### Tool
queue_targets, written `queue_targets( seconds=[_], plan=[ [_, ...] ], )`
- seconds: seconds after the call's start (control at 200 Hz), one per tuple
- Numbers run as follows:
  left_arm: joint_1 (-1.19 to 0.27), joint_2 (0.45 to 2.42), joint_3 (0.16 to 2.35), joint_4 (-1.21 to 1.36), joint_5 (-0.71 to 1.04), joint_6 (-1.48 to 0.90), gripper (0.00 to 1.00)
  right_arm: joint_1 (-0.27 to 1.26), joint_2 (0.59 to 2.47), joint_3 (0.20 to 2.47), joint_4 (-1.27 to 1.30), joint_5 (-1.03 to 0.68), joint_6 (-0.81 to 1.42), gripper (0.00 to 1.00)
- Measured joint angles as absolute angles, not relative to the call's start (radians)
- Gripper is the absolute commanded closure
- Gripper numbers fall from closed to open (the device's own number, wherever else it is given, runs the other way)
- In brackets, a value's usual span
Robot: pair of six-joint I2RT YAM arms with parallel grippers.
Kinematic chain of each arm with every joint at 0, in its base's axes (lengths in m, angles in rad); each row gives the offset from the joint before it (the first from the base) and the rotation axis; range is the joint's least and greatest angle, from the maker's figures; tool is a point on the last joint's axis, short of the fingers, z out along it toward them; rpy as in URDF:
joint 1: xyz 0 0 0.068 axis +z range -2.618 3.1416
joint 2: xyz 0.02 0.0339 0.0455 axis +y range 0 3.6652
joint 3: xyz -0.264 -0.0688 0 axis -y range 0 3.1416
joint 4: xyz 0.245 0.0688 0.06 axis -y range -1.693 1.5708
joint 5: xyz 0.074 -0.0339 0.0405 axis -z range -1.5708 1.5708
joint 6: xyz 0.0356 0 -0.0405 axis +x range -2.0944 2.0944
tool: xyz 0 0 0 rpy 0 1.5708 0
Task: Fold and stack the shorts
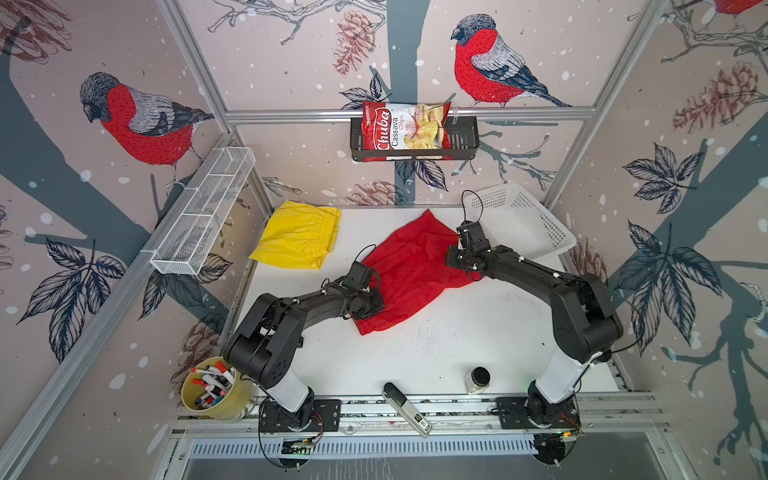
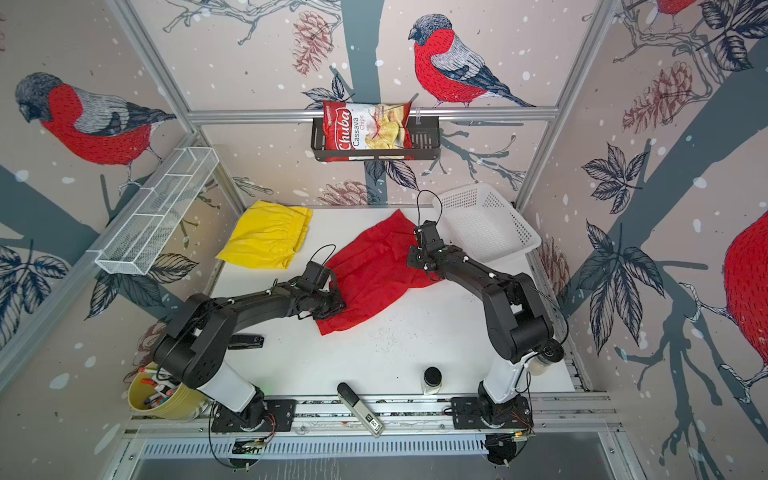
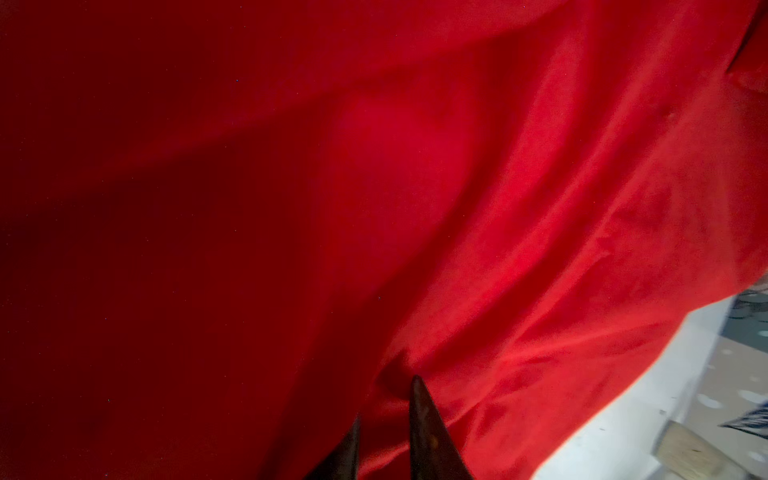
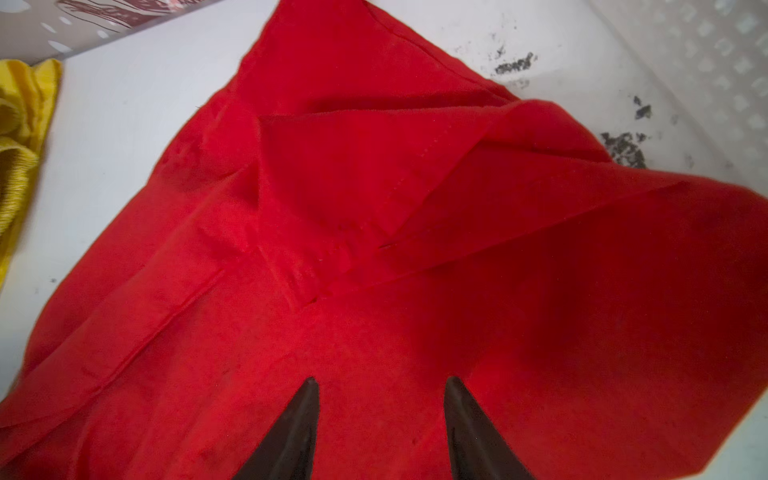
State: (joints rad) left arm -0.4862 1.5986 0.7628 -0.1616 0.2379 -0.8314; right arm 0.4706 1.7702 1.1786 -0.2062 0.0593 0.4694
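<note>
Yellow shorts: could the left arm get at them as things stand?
Probably yes. The yellow shorts lie uncovered at the table's far left, on that arm's side, with nothing between. But the left gripper is down at the red shorts' edge and would have to leave them first.

Your widest open floor is the near half of the table (image 1: 457,353), bare between the 2 arm bases except for dark specks. The left arm (image 1: 299,307) lies across the near-left edge of the red shorts (image 1: 411,270) and the right arm (image 1: 536,274) reaches over their right side, so both flanks are blocked. A clear white strip runs between the red shorts and the yellow shorts (image 1: 297,237). At the far right, the white basket (image 1: 519,222) sits just beside the right arm's wrist, leaving only a narrow gap. Along the front edge a jar (image 1: 478,379) and a black-and-grey tool (image 1: 405,409) stand in your way. A wire shelf (image 1: 203,212) juts from the left wall.
</note>
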Motion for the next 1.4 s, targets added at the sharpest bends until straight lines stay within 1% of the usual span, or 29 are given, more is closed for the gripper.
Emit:
queue_targets(
  seconds=[0.11, 0.275, 0.35, 0.455, 0.585, 0.705, 0.765, 0.855, 0.97, 1.071, 1.131, 1.236, 1.291, 1.401],
  plan=[
    [-0.455, 1.541, 0.731, -0.231, 0.201, -0.81, 0.76, 0.464, 1.797, 1.166, -0.204, 0.08, 0.469, 0.5],
    [-0.36, 1.48, 0.703, -0.328, 0.147, -0.776, 0.76, 0.463, 1.803, 1.09, -0.187, 0.099, 0.478, 0.5],
    [-0.323, 1.464, 0.698, -0.365, 0.121, -0.757, 0.76, 0.49, 1.793, 1.037, -0.186, 0.096, 0.5, 0.51],
    [-0.27, 1.451, 0.704, -0.426, 0.073, -0.736, 0.76, 0.571, 1.772, 0.954, -0.155, 0.113, 0.523, 0.52],
    [-0.224, 1.439, 0.748, -0.521, -0.001, -0.71, 0.74, 0.669, 1.7, 0.827, -0.056, 0.131, 0.582, 0.53],
    [-0.189, 1.422, 0.794, -0.577, -0.065, -0.683, 0.73, 0.68, 1.599, 0.69, 0.024, 0.129, 0.662, 0.53],
    [-0.17, 1.417, 0.809, -0.599, -0.091, -0.678, 0.73, 0.68, 1.542, 0.638, 0.022, 0.129, 0.699, 0.53],
    [-0.151, 1.412, 0.84, -0.632, -0.121, -0.659, 0.72, 0.679, 1.45, 0.602, -0.061, 0.124, 0.739, 0.49],
    [-0.147, 1.404, 0.904, -0.654, -0.13, -0.645, 0.7, 0.68, 1.353, 0.669, -0.151, 0.139, 0.728, 0.43],
    [-0.184, 1.39, 0.957, -0.642, -0.103, -0.636, 0.67, 0.681, 1.349, 0.812, -0.159, 0.152, 0.674, 0.43],
    [-0.245, 1.397, 0.991, -0.63, -0.091, -0.636, 0.66, 0.685, 1.391, 0.901, -0.16, 0.156, 0.635, 0.44],
    [-0.374, 1.456, 1.06, -0.577, -0.068, -0.621, 0.63, 0.702, 1.532, 1.053, -0.18, 0.149, 0.569, 0.47],
    [-0.43, 1.502, 1.089, -0.557, -0.078, -0.603, 0.61, 0.712, 1.599, 1.111, -0.199, 0.134, 0.545, 0.47],
    [-0.51, 1.601, 1.14, -0.538, -0.113, -0.574, 0.61, 0.735, 1.7, 1.173, -0.216, 0.081, 0.52, 0.46]
  ],
)
